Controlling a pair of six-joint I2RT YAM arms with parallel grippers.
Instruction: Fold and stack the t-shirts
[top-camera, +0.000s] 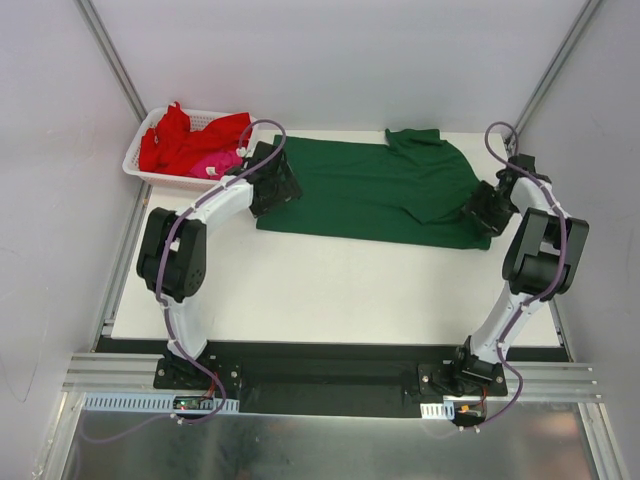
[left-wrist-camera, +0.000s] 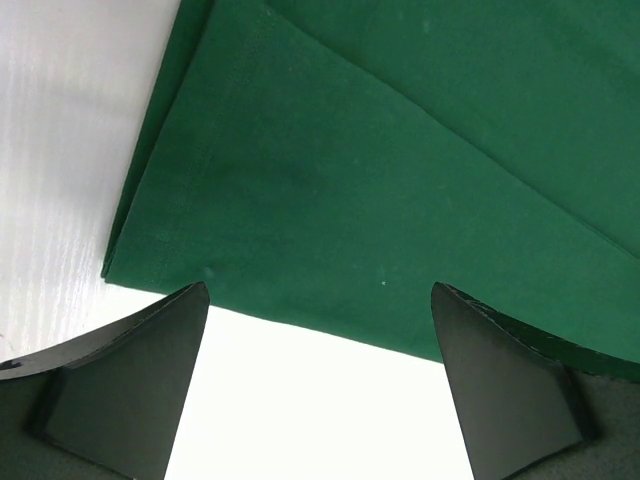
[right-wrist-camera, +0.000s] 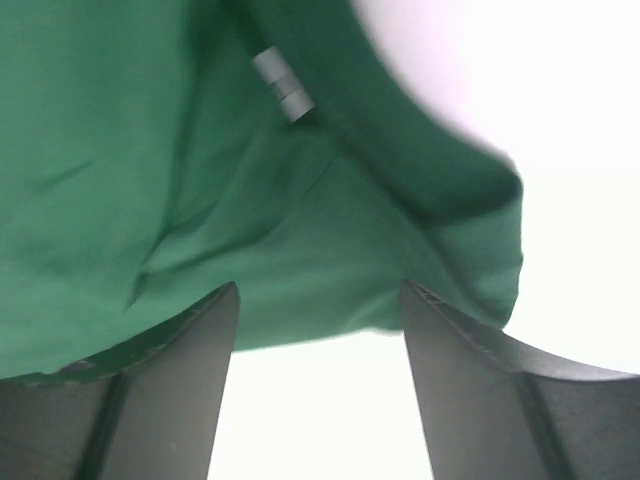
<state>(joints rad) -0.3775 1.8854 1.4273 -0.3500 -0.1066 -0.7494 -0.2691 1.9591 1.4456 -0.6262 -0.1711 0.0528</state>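
Nearest the arms' bases, a ribbed aluminium rail (top-camera: 100, 375) runs across the front edge, and beyond it lies the bare, smooth white table (top-camera: 330, 290). Both arms reach away from it, with purple cables looped along them.

Past the middle of the table, the green t-shirt (top-camera: 370, 190) lies spread in a long, mostly flat shape. Its right end is bunched and folded over. The cloth is a soft matte knit with a stitched hem (left-wrist-camera: 190, 170) along its left edge.

The left gripper (top-camera: 272, 188) sits at the shirt's left end. Its dark wedge-shaped fingers stand wide apart and hold nothing, with the cloth's near edge lying across the gap between them.

The right gripper (top-camera: 488, 212) is at the rumpled right end, over creased fabric near a small white label (right-wrist-camera: 282, 88). Its jaws are also parted and not clamped on the cloth.

At the far left corner, a white plastic mesh basket (top-camera: 135, 165) sits on the table. It holds a crumpled red t-shirt (top-camera: 175, 140) heaped over a pink t-shirt (top-camera: 215, 162), and the left arm's wrist partly blocks its right end. Plain white walls close in the back and sides.
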